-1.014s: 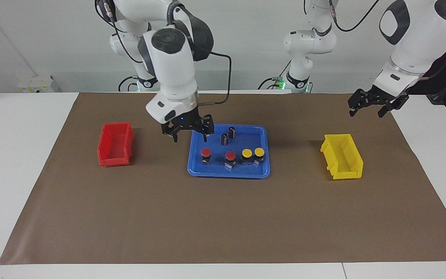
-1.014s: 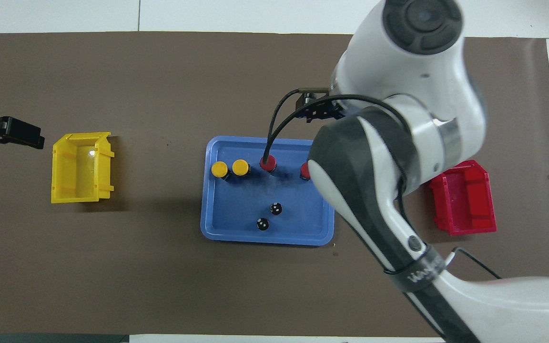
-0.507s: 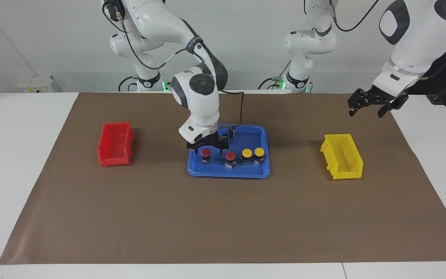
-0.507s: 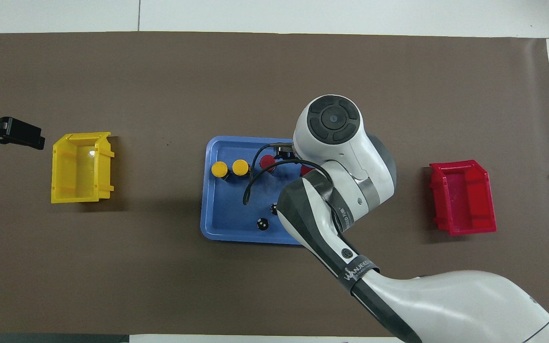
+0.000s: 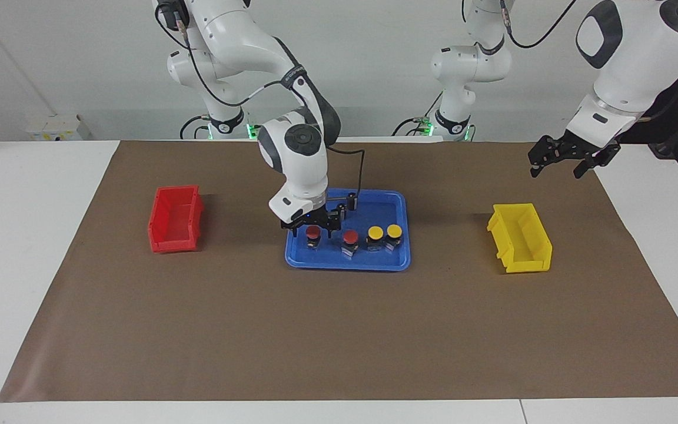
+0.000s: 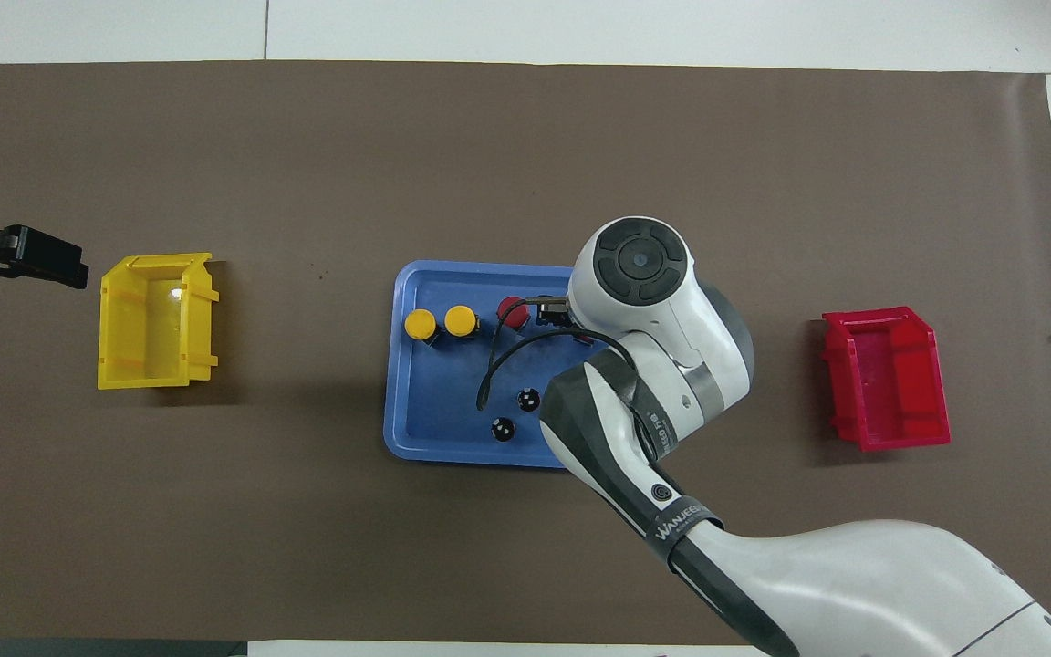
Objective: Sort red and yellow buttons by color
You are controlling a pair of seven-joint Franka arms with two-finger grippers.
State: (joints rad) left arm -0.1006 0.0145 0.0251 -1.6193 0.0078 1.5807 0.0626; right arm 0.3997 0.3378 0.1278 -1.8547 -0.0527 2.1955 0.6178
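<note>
My left claw (image 5: 557, 160) waits spread, up over the table's edge by the yellow bin (image 5: 520, 237), and nearest me in the blue tray (image 5: 348, 263) stand two dark cylinders (image 6: 515, 413). My right claw (image 5: 313, 227) is down around the red button (image 5: 313, 232) at the end of the row toward the red bin (image 5: 175, 218), fingers astride its cap; I cannot tell whether they pinch it. I should close squarely on the body under the cap, clear of the next red button (image 5: 349, 237) and the two yellow ones (image 5: 385, 232), then lift straight up.

Partly legible lettering "WANJEE…" on the dark band of the right arm (image 6: 685, 529).
</note>
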